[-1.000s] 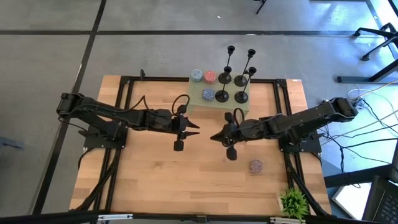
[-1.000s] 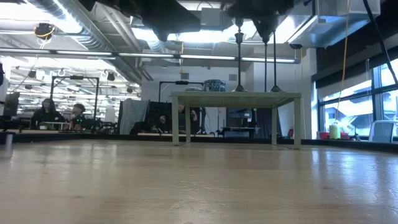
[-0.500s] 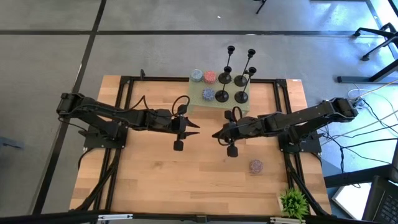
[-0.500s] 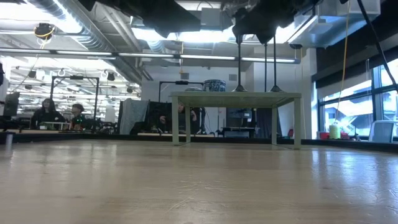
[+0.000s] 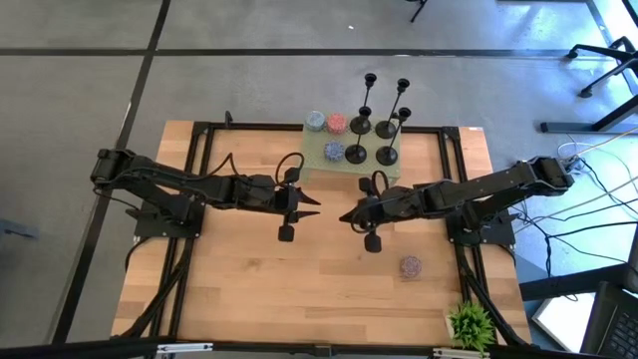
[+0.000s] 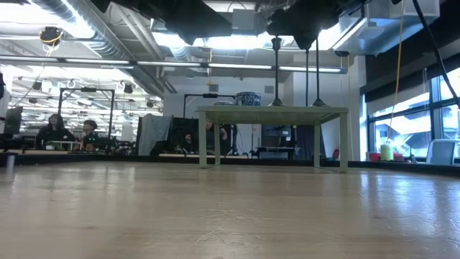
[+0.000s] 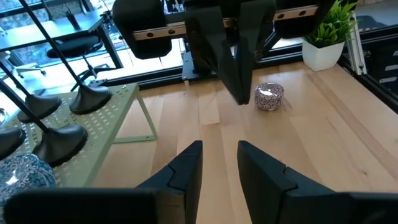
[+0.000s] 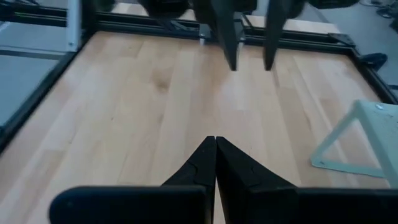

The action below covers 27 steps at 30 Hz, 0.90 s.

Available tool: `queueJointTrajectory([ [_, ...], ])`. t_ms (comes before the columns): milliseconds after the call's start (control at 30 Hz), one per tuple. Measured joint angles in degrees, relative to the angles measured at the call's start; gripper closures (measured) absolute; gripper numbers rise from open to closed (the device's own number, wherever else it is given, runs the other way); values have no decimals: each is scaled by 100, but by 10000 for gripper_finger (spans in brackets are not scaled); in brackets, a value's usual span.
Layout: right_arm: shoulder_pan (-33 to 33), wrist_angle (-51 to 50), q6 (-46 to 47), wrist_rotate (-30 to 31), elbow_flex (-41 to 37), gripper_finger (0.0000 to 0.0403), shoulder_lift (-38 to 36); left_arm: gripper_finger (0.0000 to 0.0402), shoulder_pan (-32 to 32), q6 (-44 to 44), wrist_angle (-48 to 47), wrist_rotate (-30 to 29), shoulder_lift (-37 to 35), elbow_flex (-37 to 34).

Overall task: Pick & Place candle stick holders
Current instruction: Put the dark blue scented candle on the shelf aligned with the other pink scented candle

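Four black candle stick holders (image 5: 380,121) stand upright on a small green stand (image 5: 348,166) at the table's far edge, well apart from both grippers, which face each other above the middle of the wooden table (image 5: 239,289). The left gripper (image 5: 315,205) has its fingers slightly parted with nothing between them, and the right gripper (image 5: 344,216) is pinched closed on nothing. Three small round jars (image 5: 334,135) sit beside the holders on the stand, and a fourth jar (image 5: 411,266) rests on the table near a potted plant (image 5: 471,324).

Green perforated stand (image 5: 321,153) at counter (image 5: 239,289) far edge. Three small jars (image 5: 329,123) on stand's left part. Another jar (image 5: 411,266) on counter toward right edge. Potted plant (image 5: 471,324) at near right corner.
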Motion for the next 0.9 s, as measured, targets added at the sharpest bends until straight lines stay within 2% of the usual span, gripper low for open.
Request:
queueJointTrajectory([
  [133,11,32,0,-357,0,390,0,304,0,0,0,1,0,0],
  [267,11,81,0,-386,0,390,0,304,0,0,0,2,0,0],
  [433,11,-105,17,56,-4,390,-61,304,0,0,0,2,0,0],
  [900,-154,-319,13,71,-4,366,-103,304,0,0,0,2,-2,0],
])
